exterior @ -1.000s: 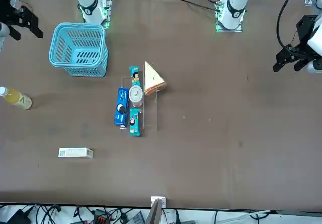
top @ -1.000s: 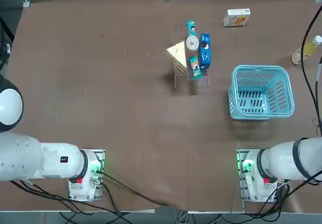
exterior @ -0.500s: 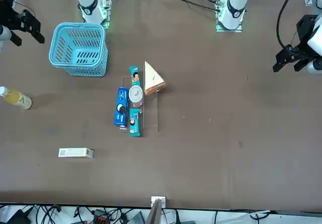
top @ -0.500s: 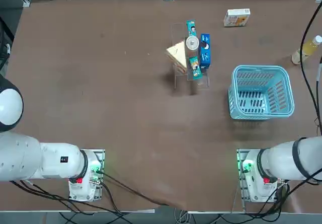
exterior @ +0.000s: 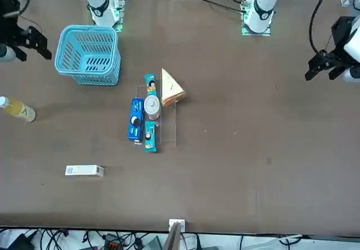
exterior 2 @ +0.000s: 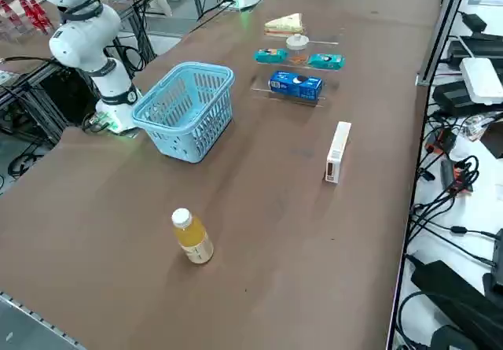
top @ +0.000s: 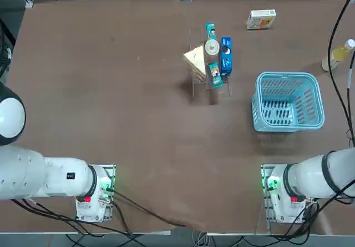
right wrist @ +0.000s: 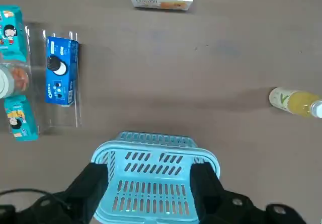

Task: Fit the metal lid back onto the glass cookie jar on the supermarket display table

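The glass cookie jar [top: 212, 48] stands on a clear display stand among snack packets at the far middle of the supermarket display table [top: 111, 102]. A round silvery-grey top, the metal lid [exterior: 152, 104], shows over its mouth; I cannot tell whether it is seated. The jar also appears in the right side view [exterior 2: 297, 43] and at the edge of the wrist view [right wrist: 7, 81]. My right gripper [exterior: 34, 40] hangs high off the table's right side, near the blue basket and far from the jar. It [right wrist: 148, 186] is open and empty, with the basket below it.
A blue basket [top: 288, 102] stands right of the stand. A yellowish bottle [top: 337, 55] lies near the right edge, and a white snack box [top: 260, 19] sits at the far right. A blue cookie box [top: 226, 55], teal packets and a sandwich wedge [top: 194, 59] surround the jar.
My right gripper has drifted farther out from the robot's side along the table's right edge, still open. Nothing on the table has moved.
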You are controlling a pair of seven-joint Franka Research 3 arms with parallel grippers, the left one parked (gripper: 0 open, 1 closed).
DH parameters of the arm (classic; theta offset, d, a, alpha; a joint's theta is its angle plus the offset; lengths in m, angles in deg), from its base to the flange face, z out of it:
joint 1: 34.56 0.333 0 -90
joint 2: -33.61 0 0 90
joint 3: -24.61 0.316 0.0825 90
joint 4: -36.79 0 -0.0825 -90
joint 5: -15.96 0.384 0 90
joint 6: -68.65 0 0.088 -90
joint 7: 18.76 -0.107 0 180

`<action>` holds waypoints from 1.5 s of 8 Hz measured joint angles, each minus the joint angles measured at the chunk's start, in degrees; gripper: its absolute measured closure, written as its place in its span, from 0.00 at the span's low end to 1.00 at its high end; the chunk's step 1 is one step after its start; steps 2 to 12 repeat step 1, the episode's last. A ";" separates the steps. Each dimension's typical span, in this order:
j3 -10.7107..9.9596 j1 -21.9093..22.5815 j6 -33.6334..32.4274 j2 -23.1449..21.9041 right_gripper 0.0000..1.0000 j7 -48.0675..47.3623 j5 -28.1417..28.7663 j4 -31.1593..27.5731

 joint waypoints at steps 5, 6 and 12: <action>0.00 -0.03 0.00 -0.04 0.00 0.00 0.00 0.03; 0.00 -0.03 0.00 -0.04 0.00 0.00 0.00 0.03; 0.00 -0.03 0.00 -0.04 0.00 0.00 0.00 0.03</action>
